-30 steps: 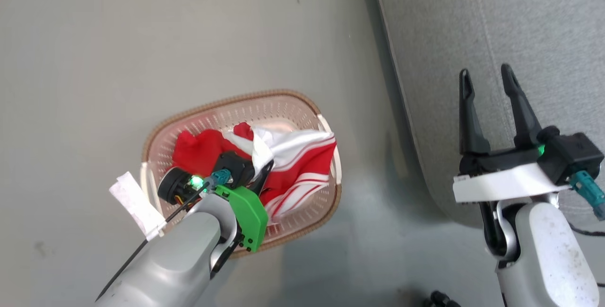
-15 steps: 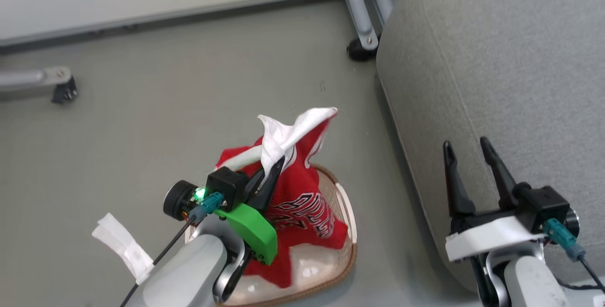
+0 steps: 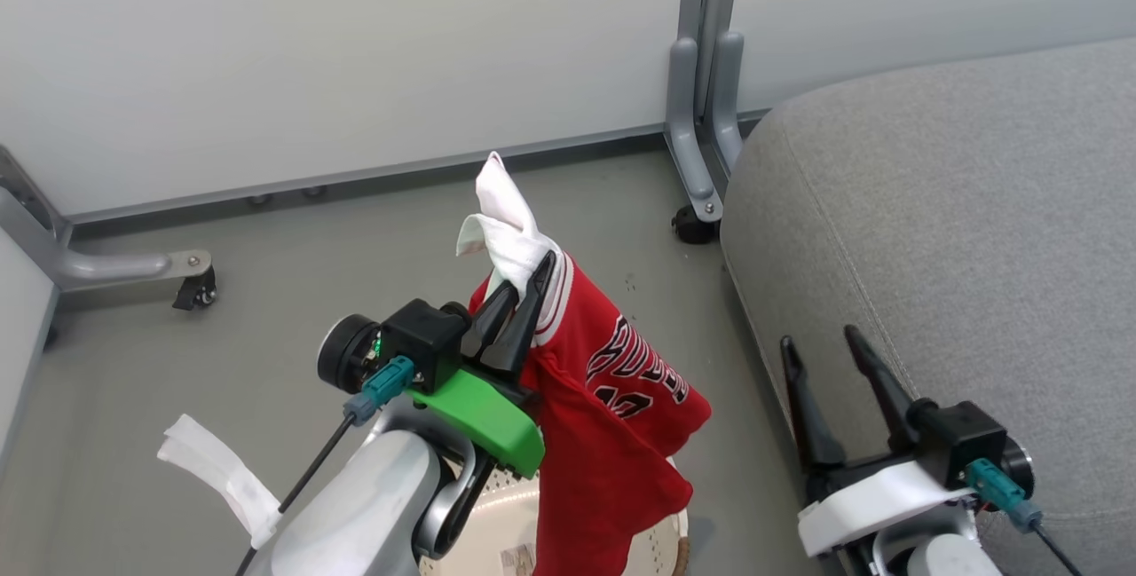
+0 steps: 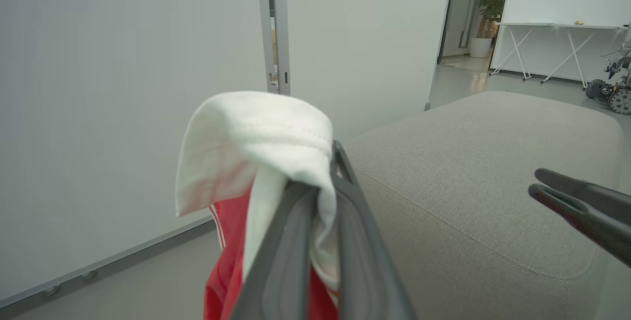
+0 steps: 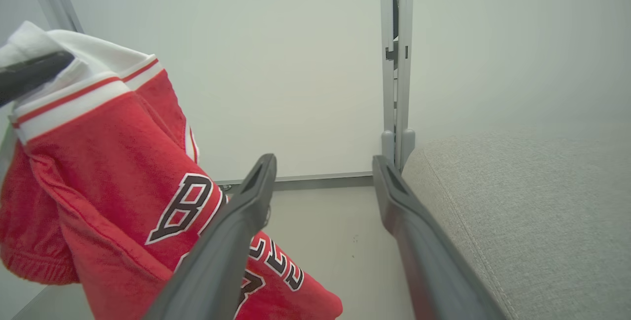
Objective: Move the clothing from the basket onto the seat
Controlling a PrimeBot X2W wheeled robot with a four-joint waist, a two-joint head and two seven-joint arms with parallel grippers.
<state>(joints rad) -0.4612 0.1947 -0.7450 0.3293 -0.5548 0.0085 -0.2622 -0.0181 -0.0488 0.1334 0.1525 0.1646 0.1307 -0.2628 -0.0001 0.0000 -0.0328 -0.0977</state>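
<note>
Grip location: the left gripper [image 3: 530,272] is clamped on a white fold at the upper edge of the clothing [image 3: 612,416], with a tuft of white fabric standing above the fingertips. This single high pinch lets the red body hang straight down under its own weight. The lower part hangs over the basket [image 3: 493,514] on the floor [image 3: 266,336]. The head view cuts off the hem, so clearance from the basket rim cannot be confirmed. The right gripper [image 3: 818,336] is spread and empty. It sits over the left edge of the seat [image 3: 958,230], apart from the fabric but in the likely transfer path. Judged step: carry phase. The high hold appears intended to bring the hanging hem above the cushion top before a sideways move toward the robot's right.
</note>
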